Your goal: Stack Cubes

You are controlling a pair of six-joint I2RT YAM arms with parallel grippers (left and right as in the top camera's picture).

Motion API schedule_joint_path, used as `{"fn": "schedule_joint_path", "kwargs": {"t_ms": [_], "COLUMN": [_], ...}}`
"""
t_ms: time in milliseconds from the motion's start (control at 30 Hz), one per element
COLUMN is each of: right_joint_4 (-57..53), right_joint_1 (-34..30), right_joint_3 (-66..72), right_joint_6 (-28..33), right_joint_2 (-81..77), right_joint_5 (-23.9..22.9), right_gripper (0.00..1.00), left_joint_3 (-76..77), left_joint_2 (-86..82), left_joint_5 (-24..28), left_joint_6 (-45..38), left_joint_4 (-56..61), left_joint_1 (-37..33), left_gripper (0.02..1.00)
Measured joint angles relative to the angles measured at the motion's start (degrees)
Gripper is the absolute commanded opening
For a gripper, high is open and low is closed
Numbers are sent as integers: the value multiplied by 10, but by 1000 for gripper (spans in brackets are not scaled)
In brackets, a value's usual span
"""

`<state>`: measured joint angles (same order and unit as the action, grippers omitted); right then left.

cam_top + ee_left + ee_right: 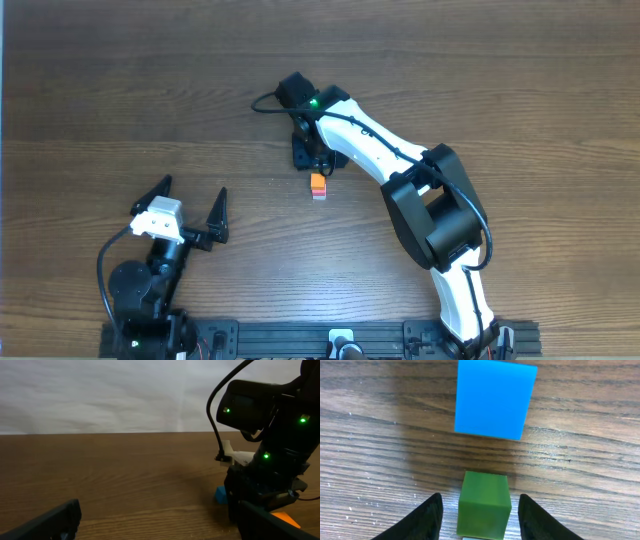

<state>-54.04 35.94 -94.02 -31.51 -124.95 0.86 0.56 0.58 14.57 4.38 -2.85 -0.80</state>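
In the right wrist view a small green cube (484, 504) sits between the fingertips of my right gripper (480, 501), with a gap on each side, so the gripper is open. A larger blue cube (495, 398) lies on the wood just beyond it. From above, my right gripper (312, 158) is at the upper middle of the table and hides both cubes. An orange cube (318, 183) stands just in front of it on a pale block. My left gripper (193, 187) rests open at the lower left, holding nothing. Its wrist view catches the blue cube (221, 495) and orange cube (286, 519).
The wooden table (520, 90) is bare to the left, right and back of the cubes. The right arm's white links (380, 150) slant from the lower right toward the centre. A black rail (340, 335) runs along the front edge.
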Motion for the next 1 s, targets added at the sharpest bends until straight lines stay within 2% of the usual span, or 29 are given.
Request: {"fn": "schedule_joint_path", "kwargs": {"t_ms": [600, 733, 900, 1000], "right_joint_4": [0, 0, -1, -1], "right_joint_1": [3, 3, 3, 3], "right_joint_3": [0, 0, -1, -2], "right_joint_6": [0, 1, 2, 0], "right_joint_2": [0, 0, 0, 0], "right_joint_5": [0, 0, -3, -5], "right_gripper": [272, 205, 45, 12], "left_joint_3": [0, 0, 0, 0], "left_joint_2": [0, 0, 0, 0], "left_joint_5": [0, 0, 0, 0], "left_joint_6": [0, 0, 0, 0], "left_joint_4": [0, 0, 0, 0], "left_joint_1": [0, 0, 0, 0], "left_gripper": [1000, 1000, 1000, 1000]}}
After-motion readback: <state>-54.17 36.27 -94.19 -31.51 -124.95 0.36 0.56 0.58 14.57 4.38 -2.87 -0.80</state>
